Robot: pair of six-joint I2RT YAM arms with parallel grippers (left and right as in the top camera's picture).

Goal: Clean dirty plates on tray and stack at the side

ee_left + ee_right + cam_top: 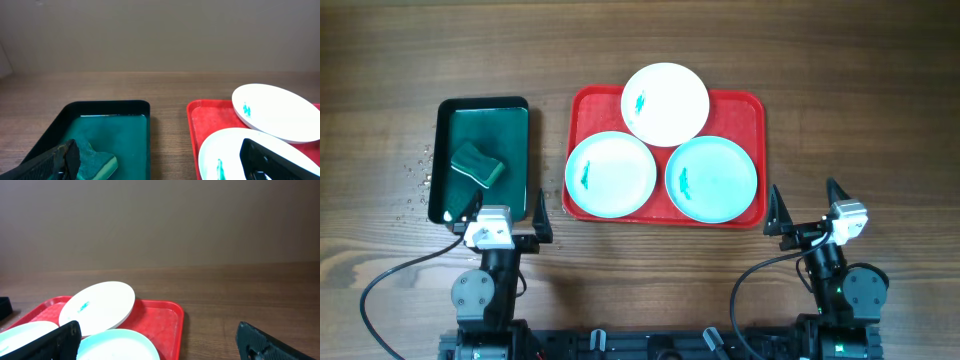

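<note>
Since no plate is wiped or stacked aside, everything is left to do: the white plate (665,103) and both aqua plates (610,174) lie smeared on the red tray (582,110). My left tool (500,215) and right tool (805,200) gape wide and empty, and the sponge (479,164) lies in the green tray (446,120).

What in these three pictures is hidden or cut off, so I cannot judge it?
Left wrist: sponge, partly behind a finger of the left hand and cut by the bottom edge.
Right wrist: both aqua plates, cut by the bottom edge; the right one's smear unseen.
Overhead: specks beside the green tray, too small to identify.
</note>
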